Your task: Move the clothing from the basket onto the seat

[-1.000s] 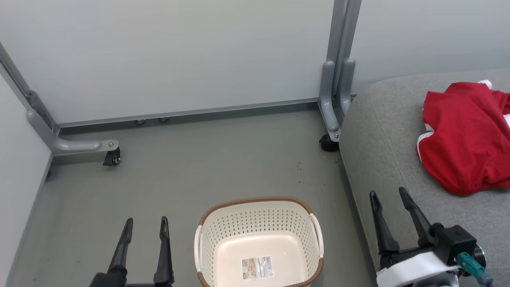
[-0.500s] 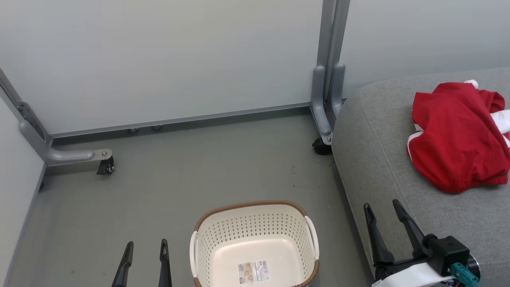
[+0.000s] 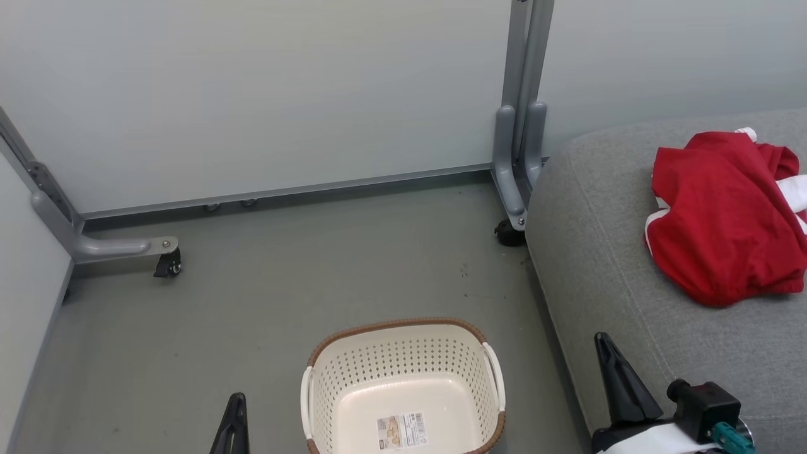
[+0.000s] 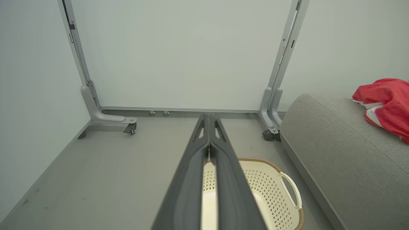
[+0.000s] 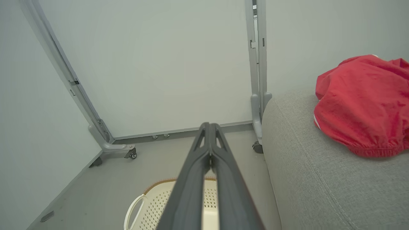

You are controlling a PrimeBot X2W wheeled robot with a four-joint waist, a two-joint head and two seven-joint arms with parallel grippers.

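Observation:
The red clothing (image 3: 725,217) with white trim lies crumpled on the grey seat (image 3: 605,252) at the right, also seen as clothing (image 4: 385,103) and clothing (image 5: 362,102) in the wrist views. The cream basket (image 3: 403,391) with its brown rim stands on the floor at the bottom centre, holding just a label sticker. My left gripper (image 3: 236,403) is shut, left of the basket at the bottom edge. My right gripper (image 3: 602,343) is shut beside the seat's front corner, right of the basket. Both wrist views show fingers pressed together, empty, over the basket (image 4: 271,188) (image 5: 150,204).
A pale partition wall on grey wheeled frames closes the back; one caster foot (image 3: 167,265) sits at the left, another (image 3: 507,233) by the seat's corner. A side panel stands at the far left. Grey floor (image 3: 284,277) lies between wall and basket.
Both grippers have gone from open to shut, with nothing in them, and sit lower in the head view. The head camera shifted slightly between the first earlier frame and now.

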